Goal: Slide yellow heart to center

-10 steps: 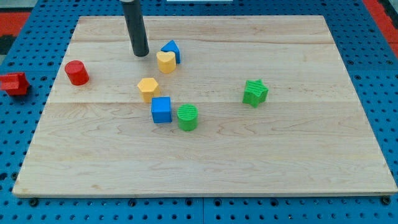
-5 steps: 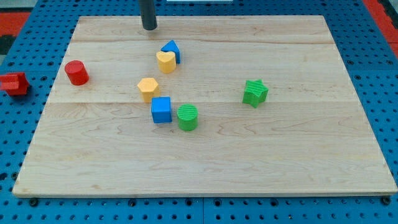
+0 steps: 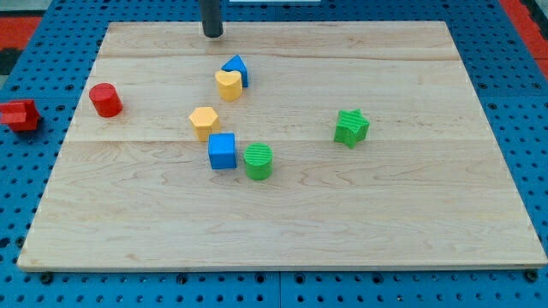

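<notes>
My tip point(image 3: 212, 35) near board's point(image 3: 411, 214) top edge, apart from blocks; no fingers, just rod; yellow heart point(image 3: 228, 85) below it, touching blue block point(image 3: 236, 69)

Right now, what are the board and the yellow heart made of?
The board looks like pale, unpainted wood: grain lines and plank seams show. The yellow heart looks like smooth, matte plastic or painted wood; its even colour leaves that open.
</notes>
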Tool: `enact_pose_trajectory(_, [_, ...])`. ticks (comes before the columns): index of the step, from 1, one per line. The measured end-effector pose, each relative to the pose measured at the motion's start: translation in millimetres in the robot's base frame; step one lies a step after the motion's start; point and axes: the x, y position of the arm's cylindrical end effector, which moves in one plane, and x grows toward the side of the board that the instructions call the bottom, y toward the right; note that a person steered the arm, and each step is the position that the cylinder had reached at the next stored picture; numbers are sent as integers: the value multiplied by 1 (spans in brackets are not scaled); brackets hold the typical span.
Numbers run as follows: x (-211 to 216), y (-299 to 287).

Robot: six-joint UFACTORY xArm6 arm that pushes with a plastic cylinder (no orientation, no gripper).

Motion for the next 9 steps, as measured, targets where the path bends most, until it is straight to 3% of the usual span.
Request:
enact_pose_trajectory(6, [131, 21])
enact_pose_trajectory(7, [133, 98])
enact_pose_trajectory(9, [133, 110])
